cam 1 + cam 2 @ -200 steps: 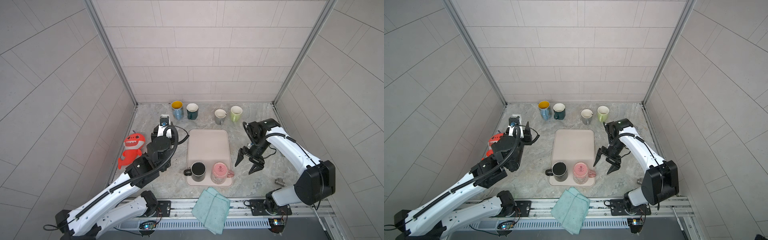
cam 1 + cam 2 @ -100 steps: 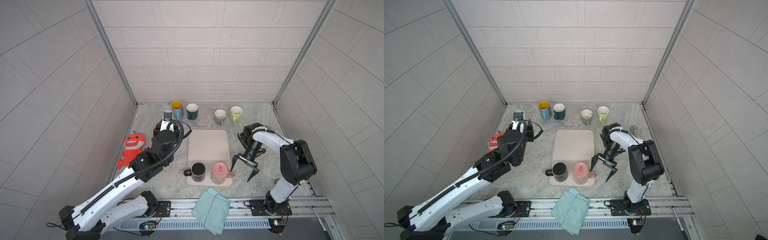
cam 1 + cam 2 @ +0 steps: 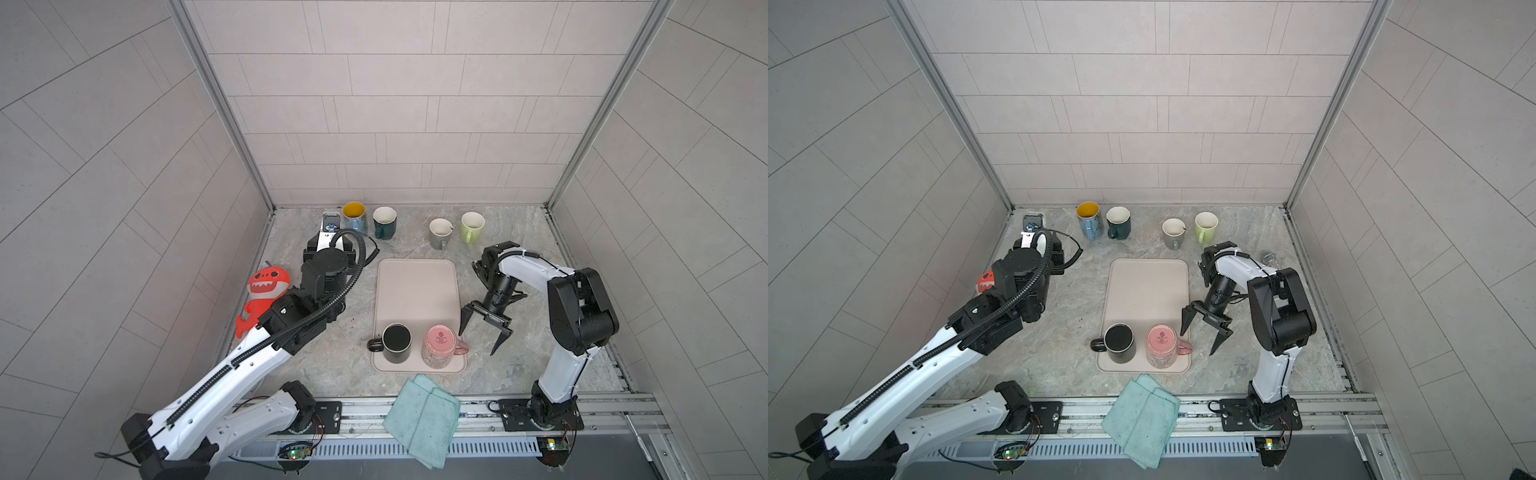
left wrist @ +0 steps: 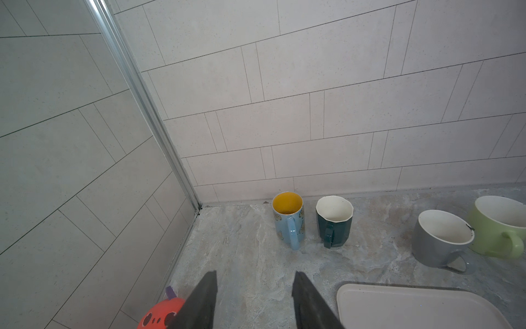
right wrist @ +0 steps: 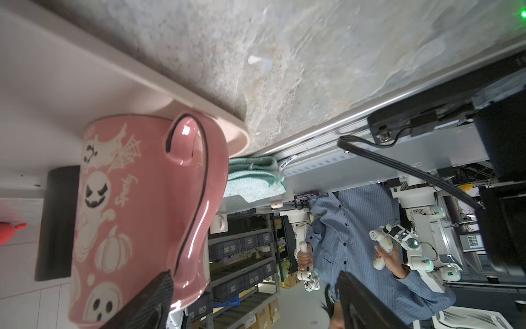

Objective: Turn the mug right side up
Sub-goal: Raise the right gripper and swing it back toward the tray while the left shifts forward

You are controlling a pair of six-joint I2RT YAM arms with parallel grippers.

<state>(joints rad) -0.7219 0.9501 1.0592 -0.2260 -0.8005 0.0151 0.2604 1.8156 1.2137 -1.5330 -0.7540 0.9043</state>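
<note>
The pink mug [image 3: 440, 347] [image 3: 1160, 347] with ghost and pumpkin prints stands upside down on the front right corner of the beige tray [image 3: 415, 286], its handle pointing right. My right gripper [image 3: 476, 343] [image 3: 1197, 343] hangs open just right of it, behind the handle. In the right wrist view the mug [image 5: 136, 213] sits against one finger of the right gripper [image 5: 253, 284], and nothing lies between the jaws. My left gripper [image 4: 254, 275] is open and empty over the bare counter at the back left, far from the mug.
A black mug [image 3: 397, 343] stands upright on the tray left of the pink one. A blue mug [image 3: 354, 216], a dark green mug [image 3: 384, 222], a grey mug [image 3: 439, 232] and a light green mug [image 3: 471, 226] line the back wall. A red shark toy [image 3: 264, 295] lies left; a teal cloth [image 3: 424, 415] overhangs the front edge.
My right gripper has swung in toward the pink mug's handle side and opened wider, and its arm has folded. The left arm has shifted slightly toward the back.
</note>
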